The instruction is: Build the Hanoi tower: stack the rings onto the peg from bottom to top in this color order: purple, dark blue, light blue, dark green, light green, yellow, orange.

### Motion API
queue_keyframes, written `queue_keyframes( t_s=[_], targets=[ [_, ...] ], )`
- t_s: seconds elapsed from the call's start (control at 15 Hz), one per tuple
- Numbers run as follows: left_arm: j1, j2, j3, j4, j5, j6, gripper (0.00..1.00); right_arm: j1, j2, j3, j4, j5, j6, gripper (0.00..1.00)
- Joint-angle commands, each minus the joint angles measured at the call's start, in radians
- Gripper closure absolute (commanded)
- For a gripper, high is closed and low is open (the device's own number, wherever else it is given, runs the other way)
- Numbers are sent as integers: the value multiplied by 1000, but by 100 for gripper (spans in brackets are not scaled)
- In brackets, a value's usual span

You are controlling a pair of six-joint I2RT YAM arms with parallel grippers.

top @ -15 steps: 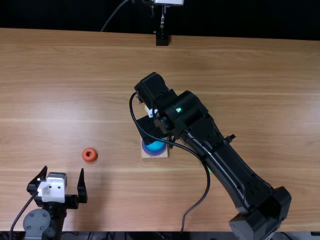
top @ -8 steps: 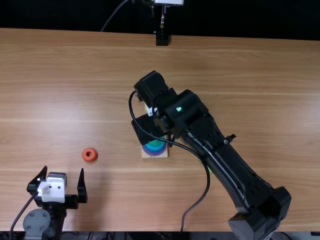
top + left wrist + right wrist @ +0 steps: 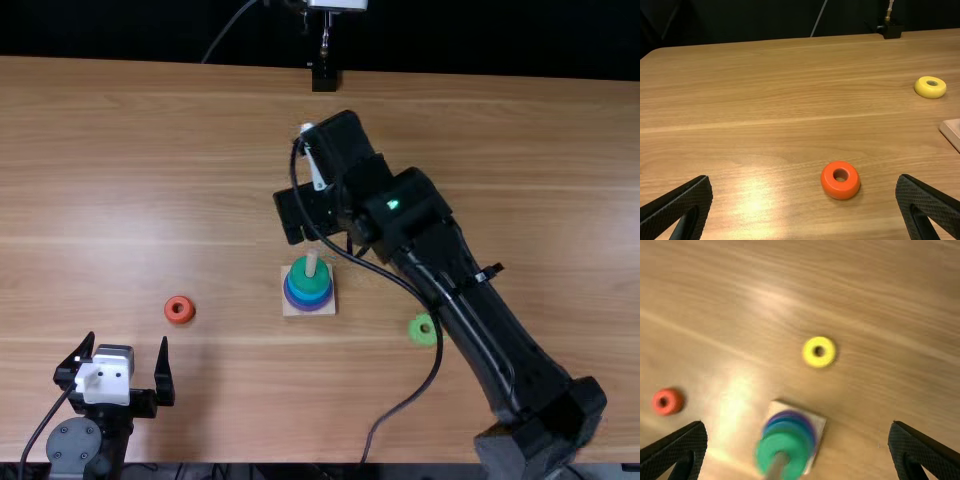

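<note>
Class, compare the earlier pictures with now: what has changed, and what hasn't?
The right gripper has moved off the peg and farther across the table, apparently letting go of the dark green ring, now stacked. The orange ring and left gripper stayed put.

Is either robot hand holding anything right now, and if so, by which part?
Nothing is held: the left gripper and the right gripper both have their fingers spread wide apart.
</note>
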Motion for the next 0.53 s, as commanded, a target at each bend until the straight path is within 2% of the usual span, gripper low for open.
queue_keyframes(
  t_s=[0.0,0.07,0.13,0.2,0.47],
  targets=[
    [-3,-12,-105,-80,2,11,0,-46,-127,-147,60,40,2,0],
    [-3,-12,-105,-82,2,11,0,-70,-183,-263,149,77,0,0],
    [-3,-12,-105,-82,2,11,0,-92,-230,-358,231,101,0,0],
    [-3,-12,-105,-82,2,11,0,-118,-285,-432,287,103,0,0],
    [-1,-12,-105,-82,2,11,0,-216,-416,-662,311,96,0,0]
  ],
)
